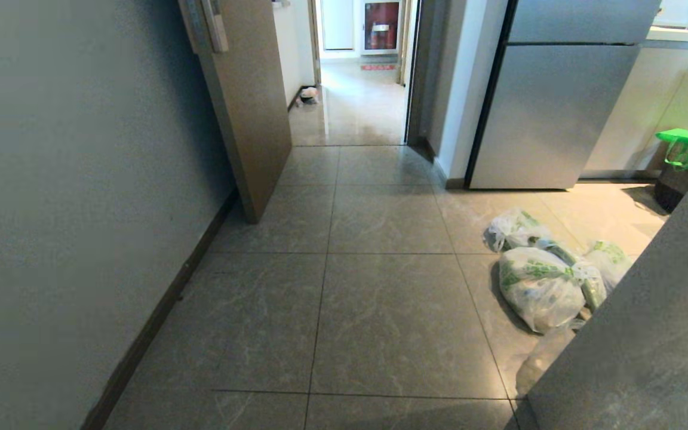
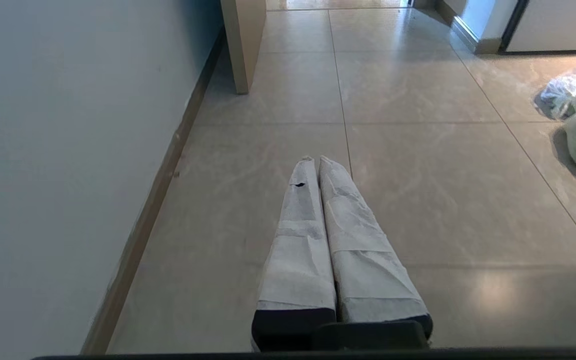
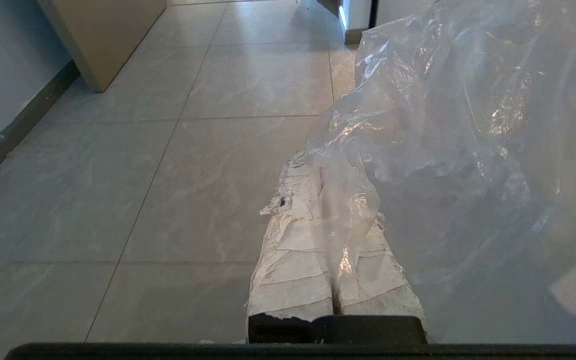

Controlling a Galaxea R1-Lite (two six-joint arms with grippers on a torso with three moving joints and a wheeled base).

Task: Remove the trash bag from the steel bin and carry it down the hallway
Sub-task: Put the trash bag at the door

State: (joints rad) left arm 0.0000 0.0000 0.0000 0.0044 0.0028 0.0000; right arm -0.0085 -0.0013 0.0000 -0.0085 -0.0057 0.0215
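Observation:
My right gripper (image 3: 313,172), its fingers wrapped in white tape, is shut on a fold of the trash bag (image 3: 468,125). This thin clear crinkly plastic billows up beside the fingers and fills that side of the right wrist view. A translucent bulge at the head view's lower right looks like the same trash bag (image 1: 544,358). My left gripper (image 2: 316,159), also taped white, is shut with nothing in it, held above the floor tiles. Neither gripper shows in the head view. The steel bin is out of view. The hallway (image 1: 356,101) lies ahead through an open doorway, with a small red mat (image 1: 378,67) at its far end.
A wall (image 1: 81,179) with dark baseboard runs along the left, ending at an open wooden door (image 1: 248,107). A steel fridge (image 1: 553,107) stands right of the doorway. White shopping bags with green print (image 1: 538,286) lie on the floor. A green bag tops a dark bin (image 1: 687,146). A grey panel (image 1: 648,328) fills the lower right.

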